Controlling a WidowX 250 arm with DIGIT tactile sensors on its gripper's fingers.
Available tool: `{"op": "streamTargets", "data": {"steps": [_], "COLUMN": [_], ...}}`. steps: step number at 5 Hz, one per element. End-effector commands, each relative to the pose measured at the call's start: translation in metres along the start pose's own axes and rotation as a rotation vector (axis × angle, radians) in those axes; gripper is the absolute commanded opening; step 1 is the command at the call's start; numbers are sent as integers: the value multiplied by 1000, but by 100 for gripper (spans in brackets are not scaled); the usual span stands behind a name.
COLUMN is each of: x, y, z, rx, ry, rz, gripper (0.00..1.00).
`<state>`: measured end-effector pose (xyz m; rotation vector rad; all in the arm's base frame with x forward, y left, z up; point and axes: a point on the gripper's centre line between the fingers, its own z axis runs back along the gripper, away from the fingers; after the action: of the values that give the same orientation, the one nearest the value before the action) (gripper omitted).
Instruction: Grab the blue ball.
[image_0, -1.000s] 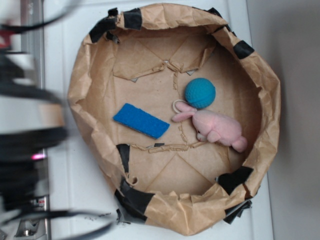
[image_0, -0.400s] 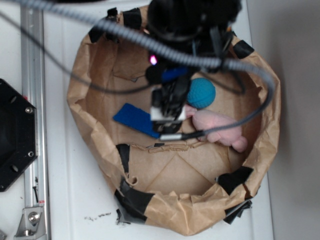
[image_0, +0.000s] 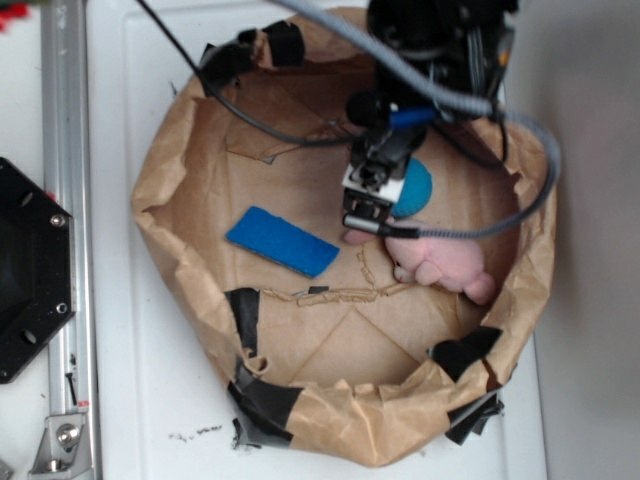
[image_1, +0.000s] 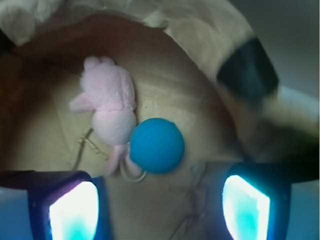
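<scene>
Since the earlier frame the arm has swung from the middle of the paper bowl toward the upper right of the exterior view, so the hand (image_0: 375, 190) now hangs just left of the blue ball (image_0: 416, 190), hiding about half of it, and the blue pad (image_0: 282, 241) at centre left is fully uncovered again. The ball lies on the floor of the crumpled brown paper bowl (image_0: 165, 215), touching the pink plush bunny (image_0: 440, 262) just below it; in the wrist view the ball (image_1: 157, 145) sits mid-frame between and above the two glowing fingertips (image_1: 74, 212), which stand wide apart (released, holding nothing). The step in hand looks like the approach: hovering and lining up before the descent. The next move would call for centring over the ball, then lowering with the fingers straddling it without pinching the bunny's ear or its cord loop. No brand, label or writing can be read anywhere on the white counter (image_0: 150, 400).
</scene>
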<state>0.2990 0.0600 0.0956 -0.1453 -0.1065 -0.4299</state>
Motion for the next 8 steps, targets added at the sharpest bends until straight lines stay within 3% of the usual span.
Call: {"op": "streamTargets", "data": {"steps": [1, 2, 3, 4, 5, 6, 8], "x": [0, -11, -15, -16, -6, 5, 0], "y": [-69, -88, -79, -56, -26, -14, -11], "z": [11, 11, -4, -8, -3, -14, -72], "rx": [71, 91, 110, 107, 158, 186, 104], "ry": [7, 2, 25, 29, -5, -3, 117], "rz": [-547, -612, -622, -579, -549, -573, -553], "gripper": [100, 100, 100, 100, 100, 100, 100]}}
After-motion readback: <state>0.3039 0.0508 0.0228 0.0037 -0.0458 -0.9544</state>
